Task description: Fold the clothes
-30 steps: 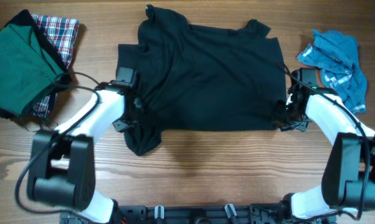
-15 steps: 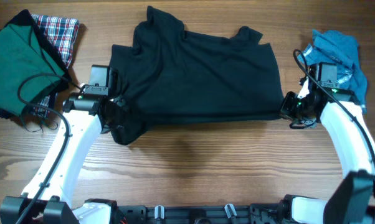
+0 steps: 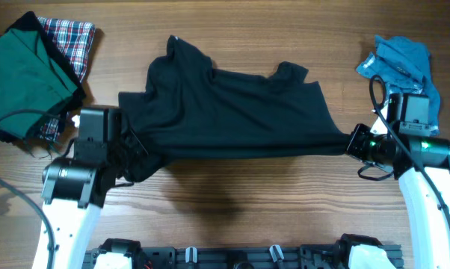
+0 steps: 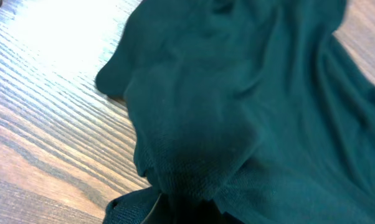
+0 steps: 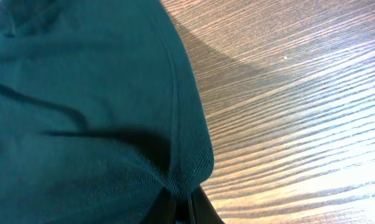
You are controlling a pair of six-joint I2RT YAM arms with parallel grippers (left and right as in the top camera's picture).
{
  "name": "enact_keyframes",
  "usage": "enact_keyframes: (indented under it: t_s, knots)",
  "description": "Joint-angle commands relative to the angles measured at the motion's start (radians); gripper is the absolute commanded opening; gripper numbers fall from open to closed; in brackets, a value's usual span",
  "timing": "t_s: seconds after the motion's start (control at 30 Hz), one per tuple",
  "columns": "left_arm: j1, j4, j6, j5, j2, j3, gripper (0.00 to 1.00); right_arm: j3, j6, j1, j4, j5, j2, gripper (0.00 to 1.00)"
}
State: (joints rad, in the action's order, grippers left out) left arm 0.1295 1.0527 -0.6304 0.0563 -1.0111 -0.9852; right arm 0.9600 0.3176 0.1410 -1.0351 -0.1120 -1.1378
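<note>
A dark green-black T-shirt (image 3: 232, 112) hangs stretched between my two grippers above the wooden table, its front edge lifted, its collar end trailing toward the back. My left gripper (image 3: 131, 153) is shut on the shirt's front left corner; in the left wrist view the cloth (image 4: 237, 106) fills most of the frame and hides the fingers. My right gripper (image 3: 350, 142) is shut on the front right corner; in the right wrist view the hem (image 5: 181, 168) bunches into the closed fingertips (image 5: 184, 208).
A folded green garment (image 3: 19, 75) on a plaid one (image 3: 74, 37) lies at the back left. A crumpled blue garment (image 3: 404, 67) lies at the back right, just behind my right arm. Bare wood (image 3: 232, 194) shows in front of the shirt.
Both grippers have risen and moved outward with the shirt's front corners. The front edge came off the table and pulled taut, and the shirt's body slid forward and narrowed.
</note>
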Motion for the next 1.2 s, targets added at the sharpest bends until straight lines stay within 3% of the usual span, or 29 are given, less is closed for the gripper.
enact_keyframes:
  t_s: [0.0, 0.27, 0.5, 0.93, 0.97, 1.0, 1.03, 1.1, 1.17]
  knots:
    - [0.026, -0.003, 0.001, 0.081, 0.033, 0.003, 0.04, 0.017, 0.007, 0.007, 0.042, 0.011, 0.022, 0.04]
    - [0.026, -0.109, 0.001, 0.14, -0.199, 0.003, 0.04, 0.015, -0.031, 0.007, 0.213, -0.013, -0.163, 0.04]
    - [0.026, -0.317, 0.002, 0.14, -0.42, 0.003, 0.04, 0.015, -0.046, 0.007, 0.383, -0.073, -0.373, 0.04]
    - [0.026, -0.501, 0.024, 0.155, -0.584, 0.003, 0.04, 0.015, -0.044, -0.058, 0.566, -0.099, -0.51, 0.05]
    - [0.026, -0.505, 0.024, 0.155, -0.589, 0.003, 0.15, 0.015, -0.036, -0.061, 0.567, -0.098, -0.51, 0.32]
    - [0.026, -0.507, 0.024, 0.155, -0.589, 0.003, 0.25, 0.015, -0.029, -0.063, 0.566, -0.095, -0.51, 0.46]
    - [0.026, -0.509, 0.024, 0.156, -0.589, 0.003, 0.48, 0.015, -0.029, -0.063, 0.566, -0.095, -0.51, 0.56]
    - [0.026, -0.512, 0.024, 0.168, -0.589, 0.003, 0.83, 0.015, -0.029, -0.063, 0.566, -0.095, -0.51, 0.66]
    - [0.026, -0.512, 0.024, 0.19, -0.589, 0.003, 0.92, 0.015, -0.03, -0.063, 0.565, -0.091, -0.51, 0.66]
